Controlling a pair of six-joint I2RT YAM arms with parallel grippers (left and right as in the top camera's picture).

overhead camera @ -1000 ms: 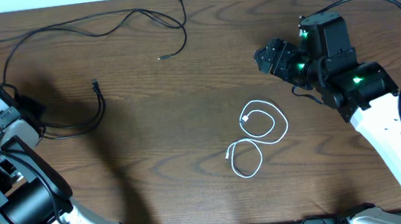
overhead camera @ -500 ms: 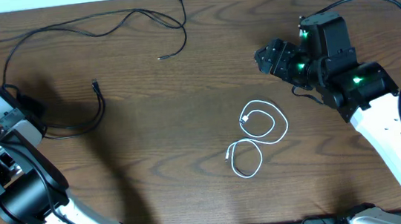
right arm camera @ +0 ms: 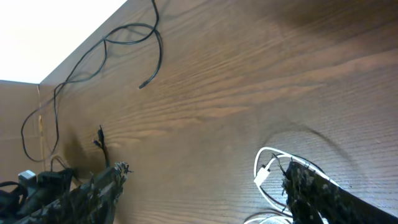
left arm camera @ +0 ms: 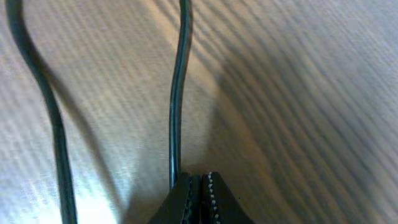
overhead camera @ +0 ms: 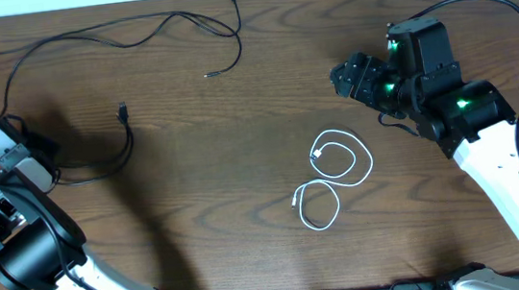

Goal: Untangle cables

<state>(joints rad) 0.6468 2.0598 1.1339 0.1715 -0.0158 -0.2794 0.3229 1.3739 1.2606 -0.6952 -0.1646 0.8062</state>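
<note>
Left edge of overhead frame: left hand [left arm camera: 200,186] pinched shut on a black cable [left arm camera: 177,93], probably to draw it free of the neighbouring black strand [left arm camera: 55,124]. Upper right: right hand [overhead camera: 347,75] spread apart, empty, over the tabletop [overhead camera: 198,200]. Centre: white cable [overhead camera: 335,171], coiled alone, well apart.

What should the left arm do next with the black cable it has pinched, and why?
Probably draw it slowly away from its neighbour. The left gripper is shut on one black cable, and a second black strand runs close beside it. In the overhead view both loop together there, so a gentle pull should show where they cross. The white cable already lies apart.
</note>
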